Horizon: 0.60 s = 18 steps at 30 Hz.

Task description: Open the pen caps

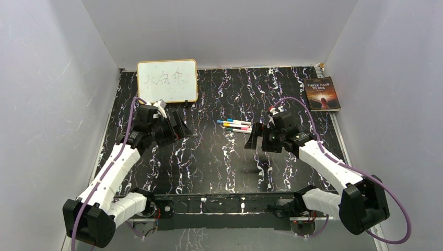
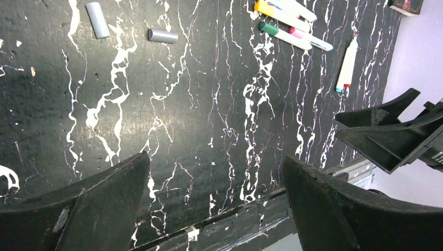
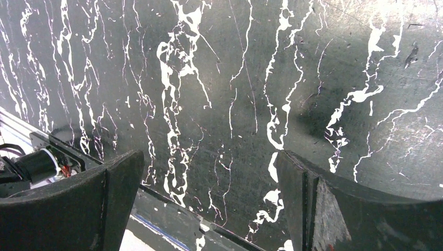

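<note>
Left gripper (image 2: 214, 162) and right gripper (image 3: 209, 157) are standing open, empty. Clamp the pens (image 1: 236, 126) at frame centre by the barrel; pull pen caps (image 2: 268, 27) axially.

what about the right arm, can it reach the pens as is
Probably yes: the right gripper hangs open close beside the pens, which lie together on the table with nothing between. Its own camera shows no pen, so it would need to turn toward them.

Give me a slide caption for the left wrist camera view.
Open left gripper above the black marbled table, pens grouped beyond it, two short grey cylinders lying apart.
</note>
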### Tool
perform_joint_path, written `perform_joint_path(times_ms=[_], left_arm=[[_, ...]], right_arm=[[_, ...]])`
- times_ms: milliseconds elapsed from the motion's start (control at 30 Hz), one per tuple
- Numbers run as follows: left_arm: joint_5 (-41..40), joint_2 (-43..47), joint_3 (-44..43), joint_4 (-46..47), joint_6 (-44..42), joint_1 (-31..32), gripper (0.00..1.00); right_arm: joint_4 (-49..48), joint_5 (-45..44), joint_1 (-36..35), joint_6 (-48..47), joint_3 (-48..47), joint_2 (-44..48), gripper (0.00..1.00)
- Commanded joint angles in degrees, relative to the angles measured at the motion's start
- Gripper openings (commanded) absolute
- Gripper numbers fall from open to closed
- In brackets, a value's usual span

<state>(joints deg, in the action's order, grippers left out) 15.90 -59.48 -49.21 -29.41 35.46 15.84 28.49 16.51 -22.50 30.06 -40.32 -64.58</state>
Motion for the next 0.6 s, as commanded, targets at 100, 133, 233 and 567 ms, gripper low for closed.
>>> perform_joint_path(times_ms=[100,133,233,567], left_arm=[[5.5,2.0,1.6,-1.9,2.4,-0.4,0.98],[5.8,2.2,1.6,-2.5,2.5,-0.3,0.98],[6.7,2.9,1.6,-3.4,3.0,-0.3,0.99],[5.7,0.6,-1.7,-8.8,-1.2,-0.3,0.98]], right_arm=[[0.9,2.4,-0.4,0.8,-2.6,0.3,0.98],[1.3,2.6,-0.4,1.0,-3.6,0.2,0.98],[2.7,3.7,-0.5,1.3,-6.3,-0.7,0.98],[4.0,6.2,-1.1,1.5,-10.3,-4.9,0.98]])
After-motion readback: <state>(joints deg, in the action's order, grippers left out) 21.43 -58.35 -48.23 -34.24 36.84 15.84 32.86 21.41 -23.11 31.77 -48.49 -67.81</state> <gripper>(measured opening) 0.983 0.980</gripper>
